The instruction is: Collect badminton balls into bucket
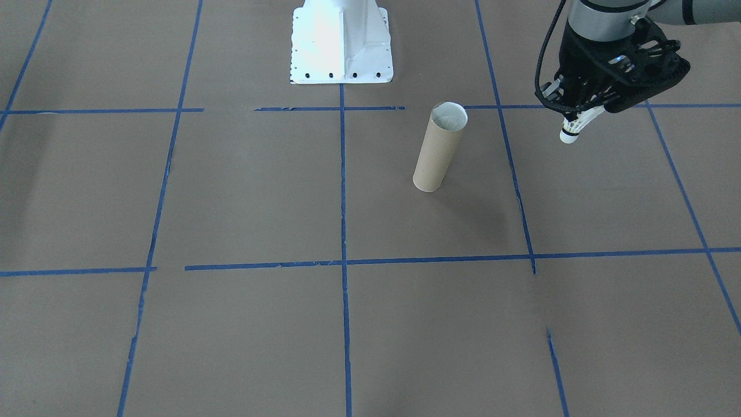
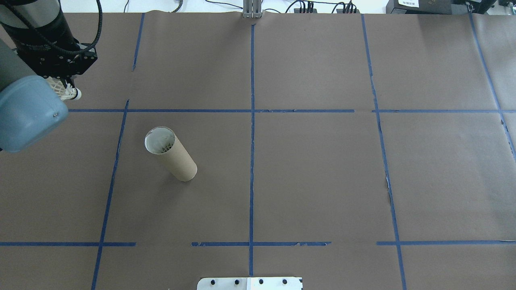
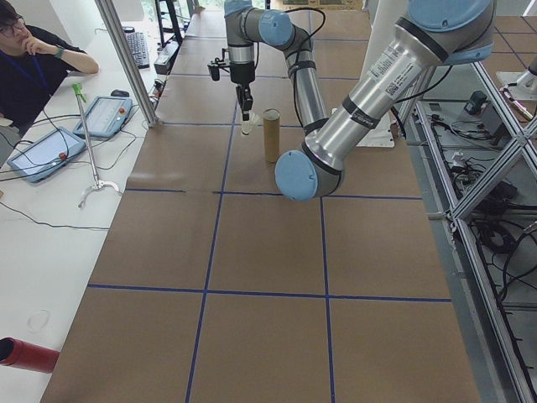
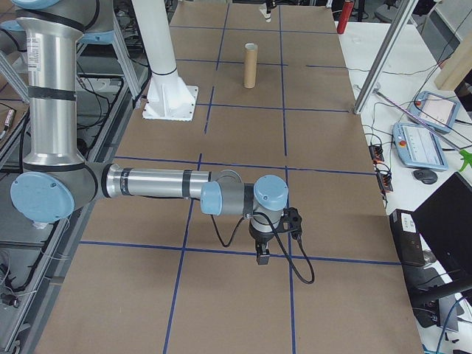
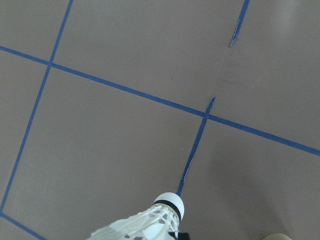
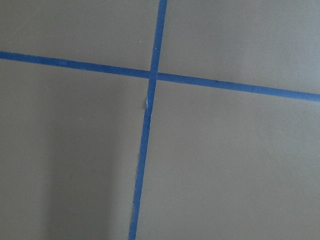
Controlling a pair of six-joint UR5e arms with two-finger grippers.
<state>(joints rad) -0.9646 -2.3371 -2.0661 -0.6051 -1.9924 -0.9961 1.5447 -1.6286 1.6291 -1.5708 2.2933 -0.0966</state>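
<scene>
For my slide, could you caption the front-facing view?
Left gripper holds a shuttlecock, cork down, beside the upright cardboard tube.

Brown paper with blue tape lines point(image 2: 252, 161) covers the bench point(image 2: 322, 181); beside it a white desk point(image 3: 50, 243) (tablets, cables).

Brown tube point(image 1: 435, 152), white shuttlecock point(image 1: 576, 125), blue-taped brown table point(image 1: 231, 197).

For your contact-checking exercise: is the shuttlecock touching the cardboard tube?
Apart. In the front-facing view the shuttlecock hangs from the left gripper, with bare brown table between it and the tube.
</scene>
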